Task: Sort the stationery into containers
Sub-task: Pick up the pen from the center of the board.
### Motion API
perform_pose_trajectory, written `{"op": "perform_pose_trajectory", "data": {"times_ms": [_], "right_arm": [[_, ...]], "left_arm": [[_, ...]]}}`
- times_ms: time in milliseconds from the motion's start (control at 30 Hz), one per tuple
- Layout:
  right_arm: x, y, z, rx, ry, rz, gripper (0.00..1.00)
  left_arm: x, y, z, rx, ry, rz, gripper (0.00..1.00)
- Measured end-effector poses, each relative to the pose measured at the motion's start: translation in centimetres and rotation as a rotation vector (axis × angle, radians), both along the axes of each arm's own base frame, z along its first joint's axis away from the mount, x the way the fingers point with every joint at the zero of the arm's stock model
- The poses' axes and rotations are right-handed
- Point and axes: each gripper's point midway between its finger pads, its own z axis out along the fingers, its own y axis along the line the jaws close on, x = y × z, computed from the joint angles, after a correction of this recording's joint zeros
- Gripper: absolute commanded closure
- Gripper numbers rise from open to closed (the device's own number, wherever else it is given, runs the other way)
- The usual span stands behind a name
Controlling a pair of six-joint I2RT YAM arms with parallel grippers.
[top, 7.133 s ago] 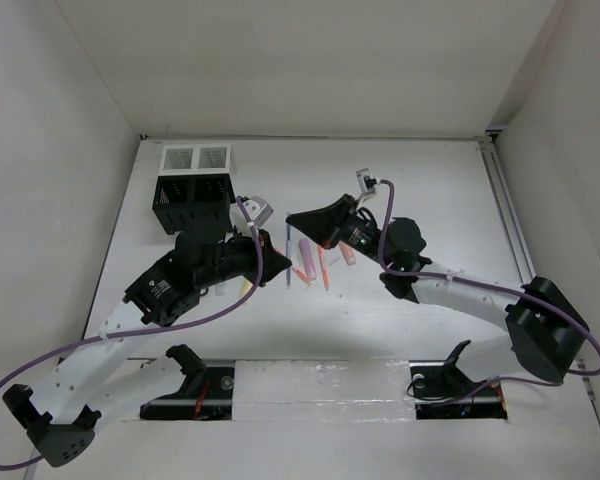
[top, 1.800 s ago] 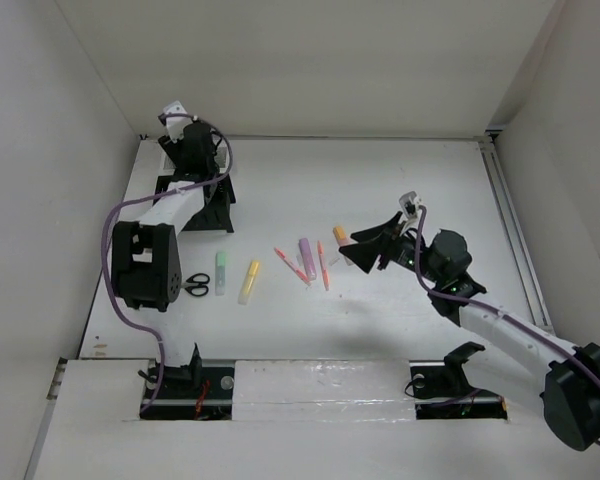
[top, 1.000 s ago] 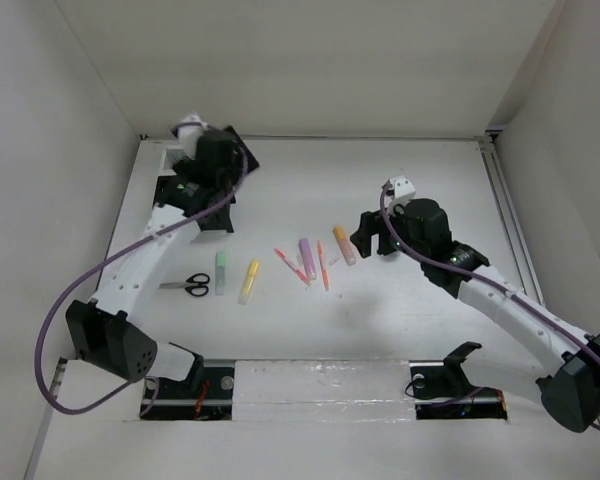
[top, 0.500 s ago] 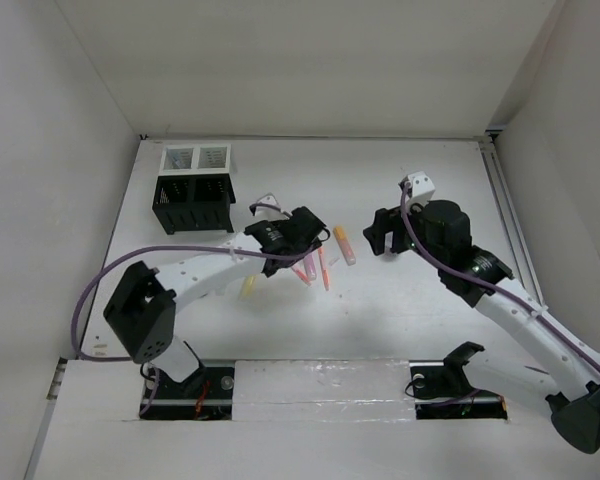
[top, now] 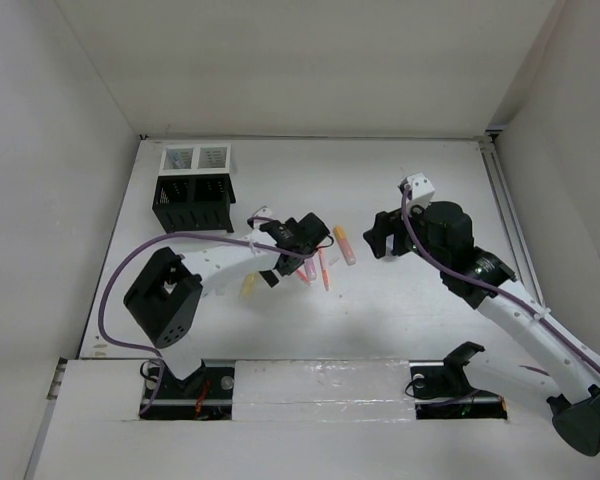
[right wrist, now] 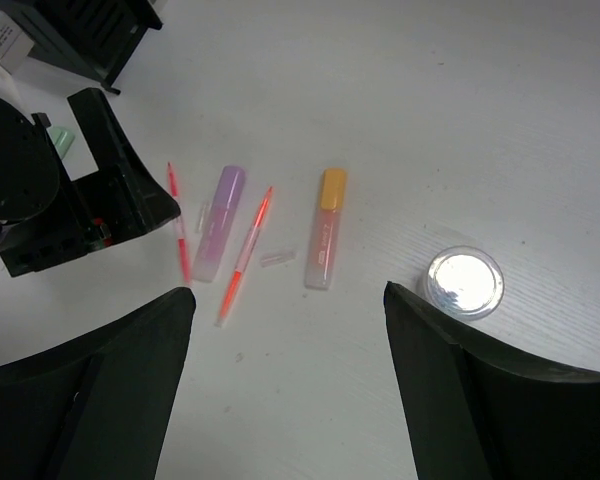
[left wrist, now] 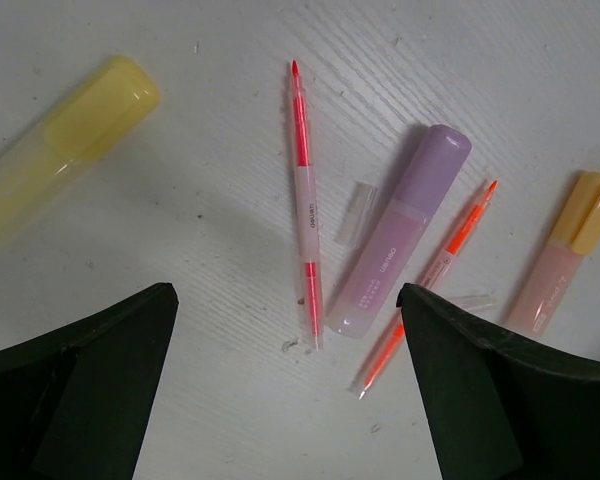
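The stationery lies mid-table. In the left wrist view a red pen (left wrist: pixel 302 200), a purple marker (left wrist: pixel 400 245), an orange pen (left wrist: pixel 430 285), an orange-capped marker (left wrist: pixel 565 250) and a yellow marker (left wrist: pixel 60 140) rest on the surface. My left gripper (left wrist: pixel 285 330) hovers open just above the red pen and purple marker, holding nothing. My right gripper (right wrist: pixel 288 295) is open and empty, higher up, with the orange-capped marker (right wrist: pixel 325 240) and a small round piece (right wrist: pixel 465 280) ahead of it. The black container (top: pixel 192 203) and white container (top: pixel 196 158) stand at the back left.
The left arm (top: pixel 215 265) stretches across the left half of the table and hides what lies under it. A green marker (right wrist: pixel 62 140) peeks out behind the left gripper (right wrist: pixel 70 190). White walls enclose the table on three sides.
The left arm swung from the containers down to the pens and now hangs low over them. The right gripper drew back a little to the right of the markers.
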Motion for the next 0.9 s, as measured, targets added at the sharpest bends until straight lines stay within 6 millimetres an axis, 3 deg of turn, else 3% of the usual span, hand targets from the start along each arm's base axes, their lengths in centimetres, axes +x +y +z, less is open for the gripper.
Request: {"op": "perform_pose_trajectory", "data": {"times_ms": [333, 767, 900], "right_arm": [[-0.3, 0.5, -0.2, 0.007, 0.005, 0.032, 0.16], [-0.5, 0.8, -0.5, 0.011, 0.014, 0.053, 0.14], [-0.7, 0.8, -0.3, 0.015, 0.009, 0.057, 0.14]], "left_arm": [[0.6, 0.8, -2.4, 0.048, 0.056, 0.046, 0.18], [0.6, 0.7, -2.7, 0.030, 0.068, 0.066, 0.18], [0.4, 0.9, -3.6, 0.048, 0.089, 0.070, 0.18]]}}
